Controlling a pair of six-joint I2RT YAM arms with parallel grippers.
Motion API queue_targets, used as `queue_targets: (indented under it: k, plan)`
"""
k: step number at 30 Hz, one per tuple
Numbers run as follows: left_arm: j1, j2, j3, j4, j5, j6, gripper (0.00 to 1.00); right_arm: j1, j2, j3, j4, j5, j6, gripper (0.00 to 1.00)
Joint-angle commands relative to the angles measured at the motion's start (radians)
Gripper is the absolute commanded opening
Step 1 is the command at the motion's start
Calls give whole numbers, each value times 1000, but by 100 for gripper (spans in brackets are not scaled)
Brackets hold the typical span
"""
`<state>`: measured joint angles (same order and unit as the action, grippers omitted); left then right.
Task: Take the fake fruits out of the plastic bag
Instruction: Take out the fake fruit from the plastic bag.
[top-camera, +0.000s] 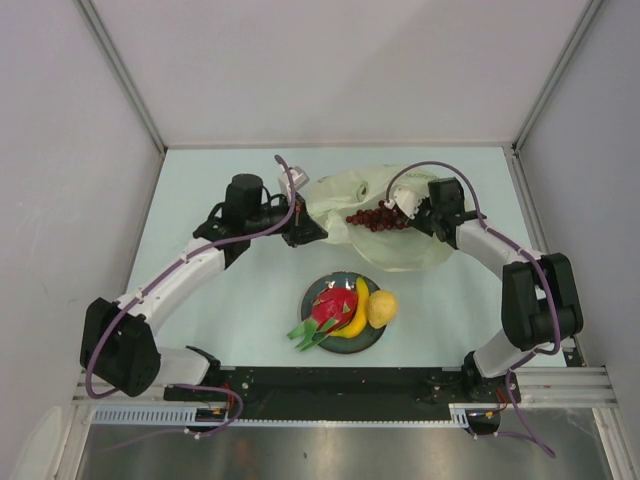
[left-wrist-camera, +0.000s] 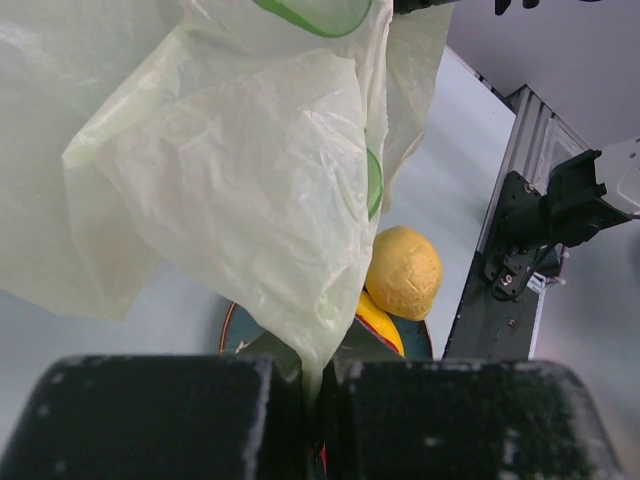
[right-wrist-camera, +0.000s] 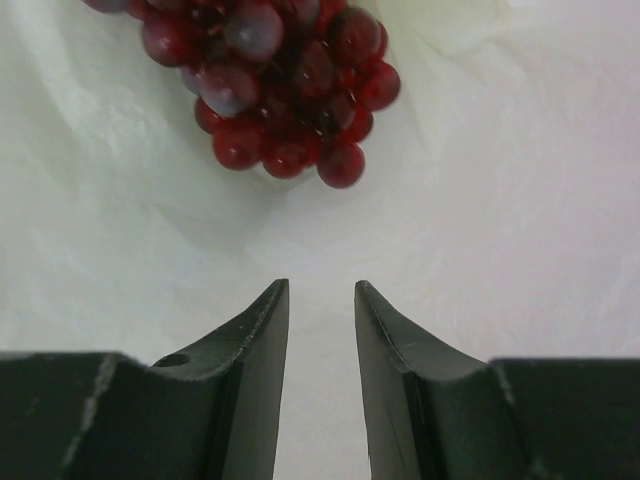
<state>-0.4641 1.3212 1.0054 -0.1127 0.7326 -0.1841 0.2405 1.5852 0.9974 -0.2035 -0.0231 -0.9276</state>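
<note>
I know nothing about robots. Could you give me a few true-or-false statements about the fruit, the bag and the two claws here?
1. The lemon sits on the plate. True.
2. The grapes are on the plate too. False: they lie at the bag, away from the plate.
3. The left gripper is pinching the bag. True.
4. The right gripper is holding the grapes. False: its fingers are apart and empty, with the grapes just ahead of them.
5. The banana is inside the bag. False: it is on the plate beside the lemon.
</note>
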Motion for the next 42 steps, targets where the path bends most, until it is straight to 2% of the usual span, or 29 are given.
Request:
queue_targets:
  k: [1,6,14,19,23,24,25,27,28,31,42]
  plan:
    - [-7,6,53,12,10,6,0,11,16,37,21,-51,-21,37]
    - [-7,22,58,-2,10,23,0,3,71,41,78,-57,1,37]
    - [-7,85,150,-189,10,178,0,-12,186,116,147,-80,-53,41]
    - [-8,124,180,-243,-9,182,0,-33,286,162,194,-52,-82,41]
    - [-15,162,237,-281,-24,242,0,-66,320,185,158,-187,-155,51]
    - [-13,174,243,-280,-22,244,0,-70,325,190,147,-251,-168,49]
    - [-15,180,248,-277,-24,244,1,-81,329,194,133,-274,-174,38]
    - [-16,187,262,-269,-21,242,0,-79,326,207,122,-311,-178,26]
    - [-16,191,263,-266,-19,239,0,-81,319,210,116,-327,-171,12]
    - [-16,193,263,-251,-21,232,0,-81,250,211,95,-383,-146,0]
    - [-15,165,210,-163,-7,193,0,-3,-36,211,62,-400,41,0]
